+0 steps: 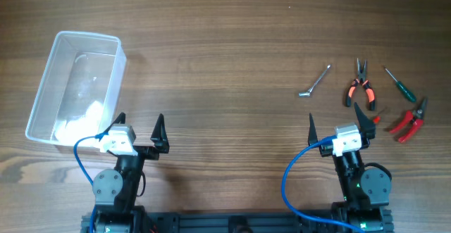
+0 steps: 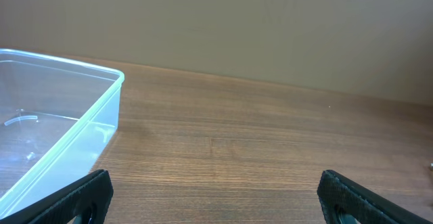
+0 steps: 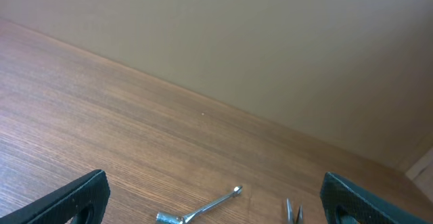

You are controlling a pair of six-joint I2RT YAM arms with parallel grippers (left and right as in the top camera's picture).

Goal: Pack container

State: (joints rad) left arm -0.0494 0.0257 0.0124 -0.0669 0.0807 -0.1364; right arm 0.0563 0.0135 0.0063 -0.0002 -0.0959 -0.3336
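Observation:
The clear plastic container (image 1: 76,85) stands at the far left of the table, open side up; its far right corner shows in the left wrist view (image 2: 61,109). A silver socket wrench (image 1: 315,82), orange-handled pliers (image 1: 359,86), a green screwdriver (image 1: 399,84) and red-handled cutters (image 1: 409,120) lie at the right. My left gripper (image 1: 139,130) is open and empty, just right of the container. My right gripper (image 1: 340,124) is open and empty, below the wrench and pliers. The wrench (image 3: 203,210) and the pliers' tips (image 3: 293,212) show in the right wrist view.
White glare shows at the near end inside the container (image 1: 74,126). Blue cables loop by both arm bases. The wooden table (image 1: 225,50) spreads between the container and the tools. A wall rises behind the table's far edge (image 3: 203,48).

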